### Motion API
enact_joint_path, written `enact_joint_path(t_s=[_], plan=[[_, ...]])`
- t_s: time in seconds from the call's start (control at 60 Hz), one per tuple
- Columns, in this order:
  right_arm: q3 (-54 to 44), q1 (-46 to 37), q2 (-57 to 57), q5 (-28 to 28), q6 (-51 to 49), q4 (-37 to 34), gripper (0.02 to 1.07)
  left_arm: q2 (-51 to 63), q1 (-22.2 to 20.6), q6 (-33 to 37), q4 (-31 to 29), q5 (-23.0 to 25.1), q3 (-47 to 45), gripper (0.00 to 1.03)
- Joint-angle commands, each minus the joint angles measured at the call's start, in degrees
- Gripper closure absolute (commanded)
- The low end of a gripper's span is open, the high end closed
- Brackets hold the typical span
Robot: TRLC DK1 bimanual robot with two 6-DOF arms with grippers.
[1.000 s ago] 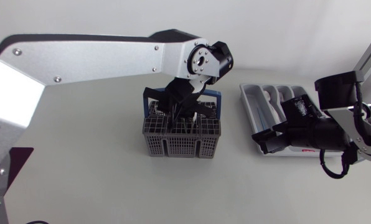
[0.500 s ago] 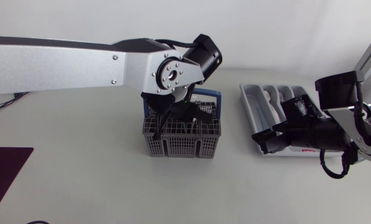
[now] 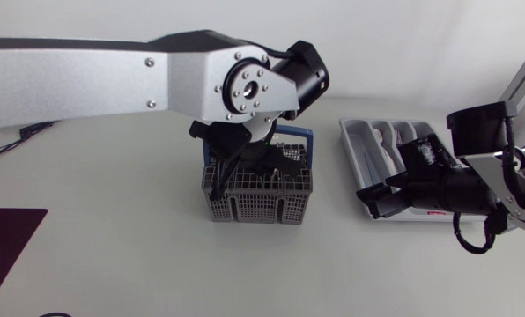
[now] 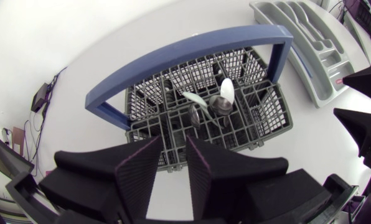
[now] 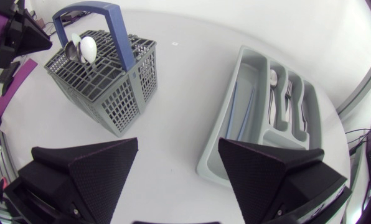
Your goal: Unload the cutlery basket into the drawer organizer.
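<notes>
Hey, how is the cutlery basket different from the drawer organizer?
The cutlery basket is dark grey mesh with a blue handle; the drawer organizer is a pale grey solid tray with none. The basket's spoons stand bowl-up; the organizer's cutlery lies flat. Both are split into compartments and sit on the table.

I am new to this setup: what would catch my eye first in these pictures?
The silver left arm stretches across the table, its left gripper open above the grey cutlery basket, which holds spoons under a blue handle. The right gripper hangs open by the drawer organizer.
</notes>
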Motion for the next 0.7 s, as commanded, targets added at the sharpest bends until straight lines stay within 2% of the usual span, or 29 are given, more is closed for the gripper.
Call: enact_joint_path(t_s=[0.0, 0.217, 0.483, 0.683], plan=[[-1.2, 0.7, -0.4, 0.0, -0.5, 0.4, 0.14, 2.2, -0.9, -3.9, -2.7, -1.2, 3.5, 0.48], [-1.2, 0.8, -0.2, 0.3, -0.4, 0.4, 0.14, 5.6, -1.7, -5.6, -3.2, -1.5, 6.3, 0.46], [-1.3, 0.7, -0.3, 0.2, -0.6, 0.5, 0.14, 9.8, -3.3, -9.1, -5.1, -7.6, 9.9, 0.46], [-1.2, 0.7, -0.2, 0.2, -0.6, 0.6, 0.14, 11.2, -2.8, -11.0, -5.2, -8.8, 9.8, 0.47]])
